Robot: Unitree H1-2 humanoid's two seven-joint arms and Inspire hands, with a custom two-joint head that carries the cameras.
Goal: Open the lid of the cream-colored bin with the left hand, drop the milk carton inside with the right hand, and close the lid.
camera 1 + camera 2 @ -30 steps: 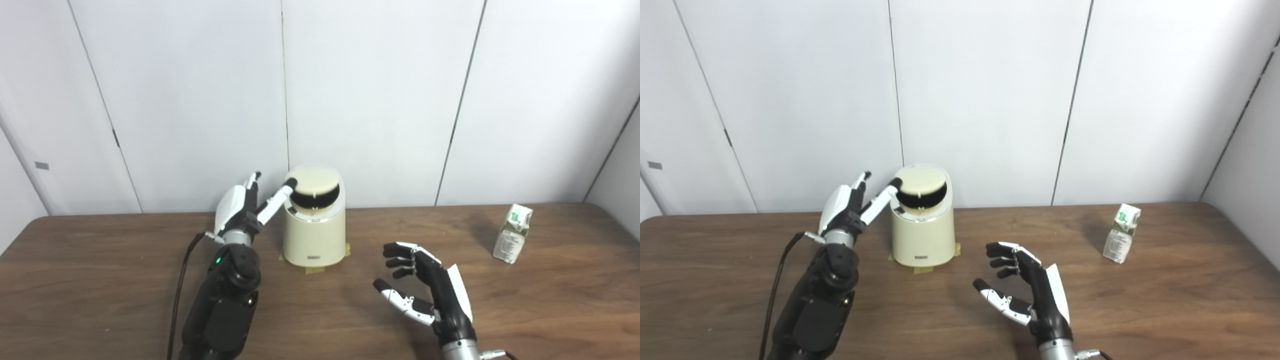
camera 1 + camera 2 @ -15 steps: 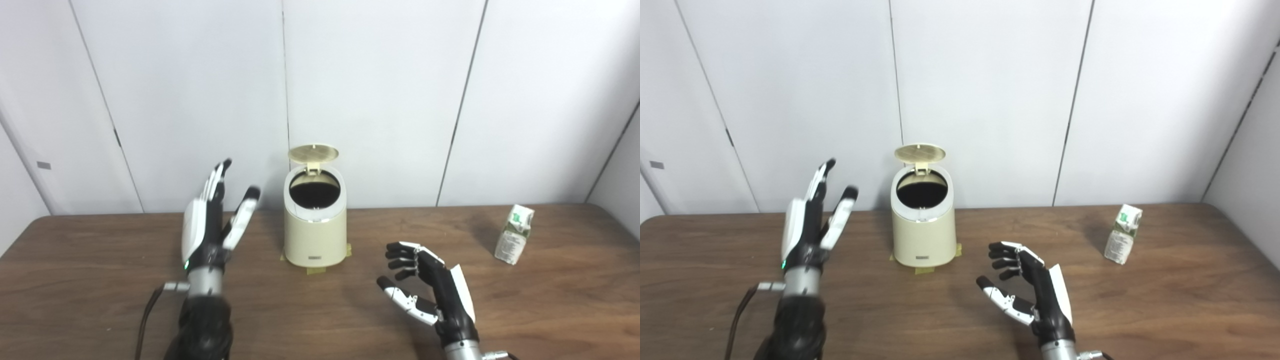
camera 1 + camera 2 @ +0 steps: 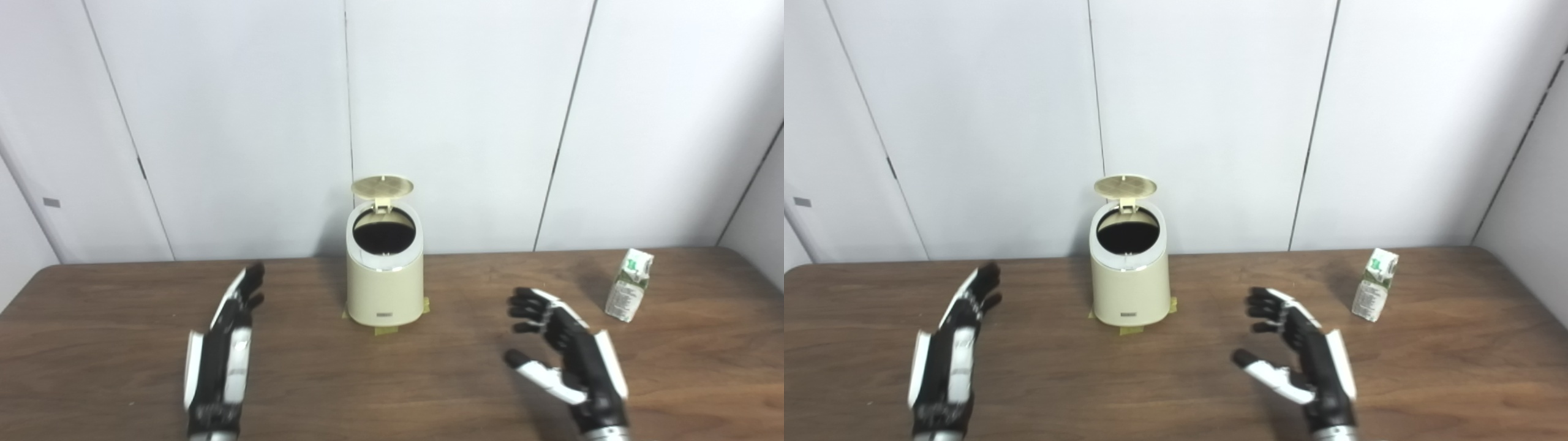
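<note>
With the lid (image 3: 383, 187) upright, the milk carton (image 3: 629, 285) stands up and to the right of the right hand (image 3: 566, 361), clearly apart. Both that hand and the farther left hand (image 3: 223, 358) are spread wide, holding nothing.

The bin (image 3: 384, 282) stands at the counter's (image 3: 110, 343) back middle, lid (image 3: 383, 186) raised behind its mouth. The milk carton (image 3: 629, 285) stands far right, well apart.

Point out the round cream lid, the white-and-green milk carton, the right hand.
round cream lid (image 3: 383, 185), left eye view, ribbed underside
white-and-green milk carton (image 3: 627, 297), left eye view, printed side
right hand (image 3: 1317, 367), right eye view, palm
</note>
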